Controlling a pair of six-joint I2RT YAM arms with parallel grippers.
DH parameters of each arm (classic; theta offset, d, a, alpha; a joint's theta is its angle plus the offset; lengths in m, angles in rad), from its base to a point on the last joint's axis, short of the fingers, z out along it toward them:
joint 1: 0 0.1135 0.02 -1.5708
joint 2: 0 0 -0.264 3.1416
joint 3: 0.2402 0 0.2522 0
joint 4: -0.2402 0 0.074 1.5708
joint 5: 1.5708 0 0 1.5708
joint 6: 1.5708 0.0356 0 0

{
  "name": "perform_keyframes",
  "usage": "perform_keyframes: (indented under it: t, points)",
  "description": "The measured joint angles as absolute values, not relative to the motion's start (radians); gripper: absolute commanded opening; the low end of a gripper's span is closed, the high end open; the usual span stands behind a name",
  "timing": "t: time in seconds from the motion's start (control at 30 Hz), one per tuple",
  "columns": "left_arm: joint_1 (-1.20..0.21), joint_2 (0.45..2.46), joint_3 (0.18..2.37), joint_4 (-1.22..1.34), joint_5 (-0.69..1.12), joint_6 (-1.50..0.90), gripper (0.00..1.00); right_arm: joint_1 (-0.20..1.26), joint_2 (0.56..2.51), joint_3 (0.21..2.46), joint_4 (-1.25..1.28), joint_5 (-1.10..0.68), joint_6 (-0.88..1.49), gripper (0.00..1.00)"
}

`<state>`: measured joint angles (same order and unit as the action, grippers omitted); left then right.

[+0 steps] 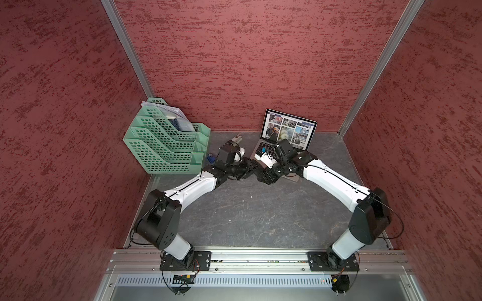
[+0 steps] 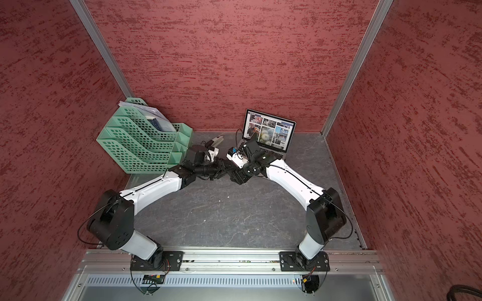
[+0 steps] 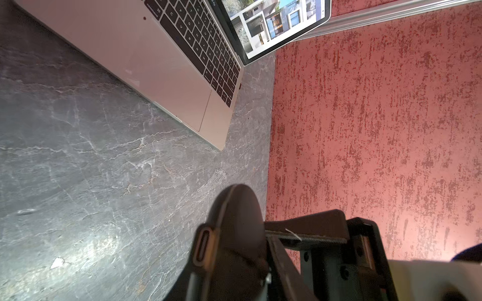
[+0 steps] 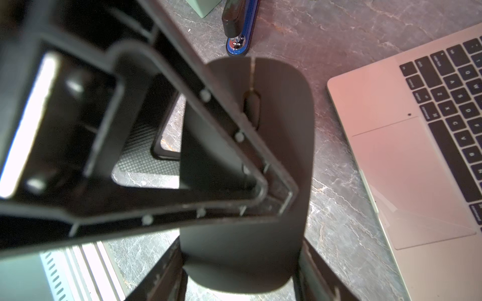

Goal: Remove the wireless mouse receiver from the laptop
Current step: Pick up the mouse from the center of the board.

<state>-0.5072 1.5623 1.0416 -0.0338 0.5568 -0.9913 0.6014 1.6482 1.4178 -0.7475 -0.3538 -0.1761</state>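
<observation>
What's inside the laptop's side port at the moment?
A tiny dark receiver sticks out of the laptop at its side edge, beside the keyboard. Only its stub end shows; the plug is covered inside the body.

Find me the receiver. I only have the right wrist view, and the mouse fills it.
Observer: The wireless mouse receiver sticks out of a side edge of the laptop, the edge away from the mouse.
Operator: Describe the screen.
Observer: The screen is lit, showing a grid of photos.
Operator: Name what stands past the stapler.
Observer: Green file trays, with papers in the rearmost slot.
</observation>
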Motion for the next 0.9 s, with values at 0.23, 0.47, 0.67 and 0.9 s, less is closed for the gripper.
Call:
perform_keyframes:
  t: [0.23,0.47,0.67,0.9]
  points:
    - [-0.506,1.558,1.047,-0.086,0.540,-0.962,0.23,0.602,1.648,1.418,-0.745,-0.355,-0.183,0.85]
    - [-0.502,1.560,1.113,-0.239,0.530,-0.942,0.23,0.612,1.588,1.398,-0.731,-0.283,-0.195,0.91]
    - [-0.463,1.608,1.290,-0.428,0.571,-0.939,0.23,0.744,1.426,1.328,-0.694,-0.093,-0.257,0.87]
    - [-0.412,1.732,1.412,-0.591,0.720,-0.974,0.20,0.994,1.379,1.147,-0.505,0.210,-0.398,0.84]
